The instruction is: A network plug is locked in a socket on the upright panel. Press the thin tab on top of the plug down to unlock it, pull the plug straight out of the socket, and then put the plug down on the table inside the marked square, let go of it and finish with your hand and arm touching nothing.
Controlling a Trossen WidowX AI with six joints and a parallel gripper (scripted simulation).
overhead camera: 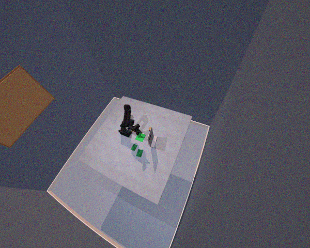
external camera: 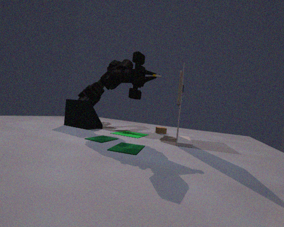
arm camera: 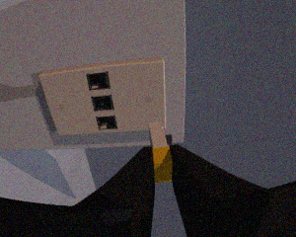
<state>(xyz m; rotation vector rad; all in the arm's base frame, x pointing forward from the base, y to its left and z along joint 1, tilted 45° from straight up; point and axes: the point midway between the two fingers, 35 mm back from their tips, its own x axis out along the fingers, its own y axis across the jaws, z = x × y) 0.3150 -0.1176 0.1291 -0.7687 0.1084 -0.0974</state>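
Jaws (overhead camera: 141,133) (external camera: 157,75) pinching the plug (external camera: 155,75) (arm camera: 163,164); held aloft, clear of the panel (overhead camera: 150,137) (external camera: 180,102) (arm camera: 175,59); well inside the tabletop's (overhead camera: 118,170) (external camera: 64,176) edges, nearer the arm's side than the far corner.

Two dark green squares, flat on tabletop (overhead camera: 109,157) (external camera: 51,176). Smaller-looking one (overhead camera: 134,147) (external camera: 102,138) sits mid-tabletop, toward left edge in top view; other one (overhead camera: 139,153) (external camera: 126,148) just beside it, apart, toward bottom corner. Both well in from all edges.

Small orange-brown block (overhead camera: 150,128) (external camera: 161,130), on tabletop, nearer top edge than the dark squares. Top view shows only a bit of it.

Big orange-brown slab (overhead camera: 18,106), off tabletop, well apart beyond left edge; cut by frame, type unclear.

Larger pale surface (overhead camera: 139,218) with light rim shows past left, right and bottom edges.
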